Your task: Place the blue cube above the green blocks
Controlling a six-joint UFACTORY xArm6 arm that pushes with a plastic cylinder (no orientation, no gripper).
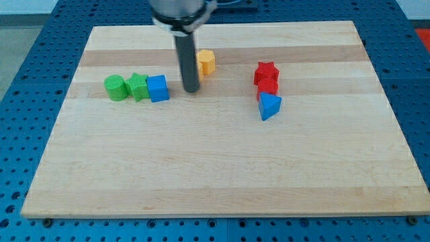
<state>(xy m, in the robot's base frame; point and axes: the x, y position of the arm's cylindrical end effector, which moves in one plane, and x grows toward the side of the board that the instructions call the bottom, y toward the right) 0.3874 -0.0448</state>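
Note:
The blue cube (158, 88) sits on the wooden board (222, 168) left of centre. It touches the right side of a green star-shaped block (138, 87). A green round block (115, 87) sits just to the left of the star. The three form a row. My tip (191, 91) rests on the board a short way to the right of the blue cube, with a small gap between them. The rod rises from there toward the view's top.
A yellow block (206, 62) sits just right of the rod, partly hidden by it. At the right, a red star (267, 71) sits just behind a red block (268, 87), with a blue triangular block (269, 106) just below them.

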